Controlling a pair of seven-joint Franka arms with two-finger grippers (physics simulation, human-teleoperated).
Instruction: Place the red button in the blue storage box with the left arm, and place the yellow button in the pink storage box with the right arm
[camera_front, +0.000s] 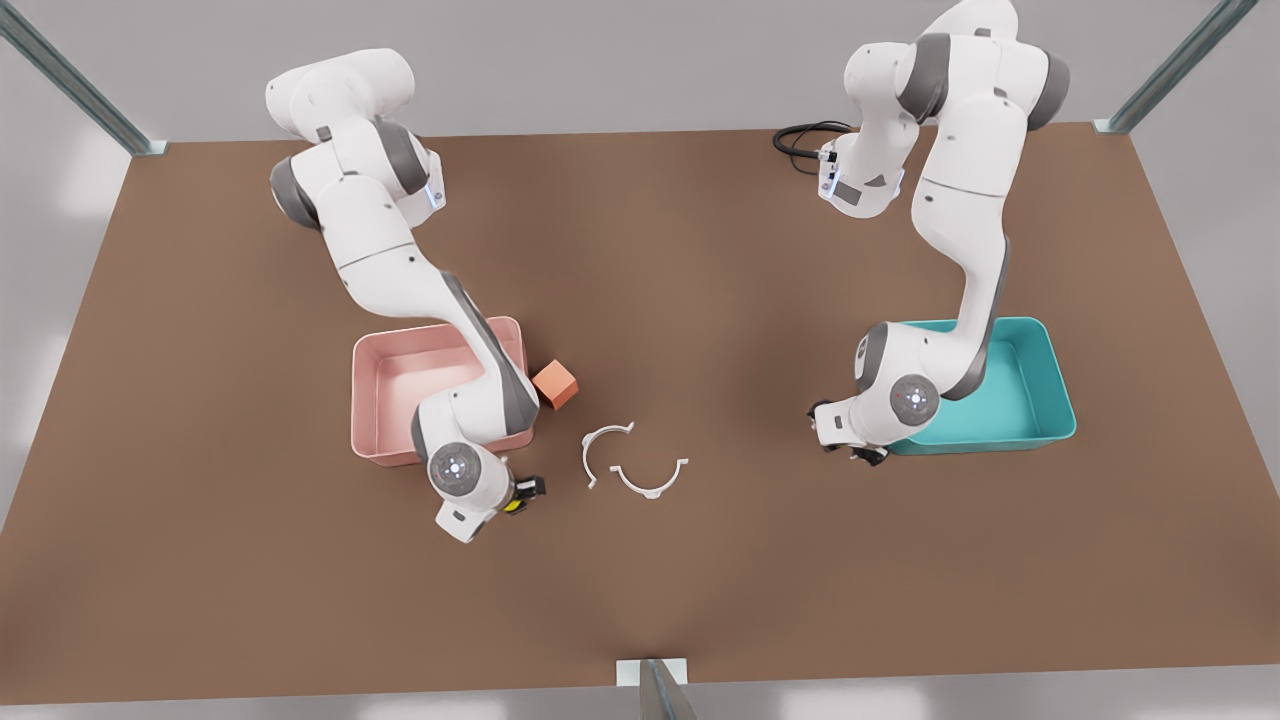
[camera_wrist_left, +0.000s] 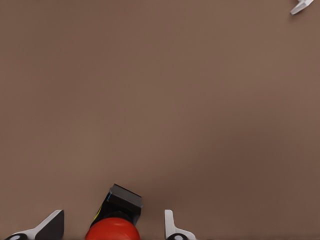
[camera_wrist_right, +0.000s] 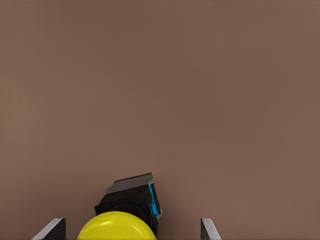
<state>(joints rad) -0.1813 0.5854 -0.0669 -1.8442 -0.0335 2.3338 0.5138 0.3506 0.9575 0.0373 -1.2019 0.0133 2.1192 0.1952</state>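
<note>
Front view, left gripper (camera_front: 868, 452): it hung low over the table (camera_front: 700, 250), just beside the near corner of the blue storage box (camera_front: 1040, 400) on the front view's right; the red button itself could not be made out from here.
Front view, right gripper (camera_front: 522, 494): it sat just in front of the pink storage box (camera_front: 385, 385), with a scrap of yellow showing at its tip.
Front view, clutter: an orange cube (camera_front: 556, 384) touched or nearly touched the pink box's corner, and two white half-rings (camera_front: 630, 462) lay between the arms.
Left wrist view, fingers (camera_wrist_left: 172, 227): spread wide to either side of the red button (camera_wrist_left: 112, 230), with clear gaps on both sides, so nothing was gripped.
Left wrist view, advice: the button lay tipped on its black base, about midway between the fingers; with it already centred, there was little risk of a shove on closing.
Right wrist view, fingers (camera_wrist_right: 209, 229): likewise wide apart around the yellow button (camera_wrist_right: 117, 226), not touching it.
Right wrist view, advice: closing on the black housing beneath the dome looked the safer hold, since the rounded cap could slip; a straight lift should clear the box wall.
</note>
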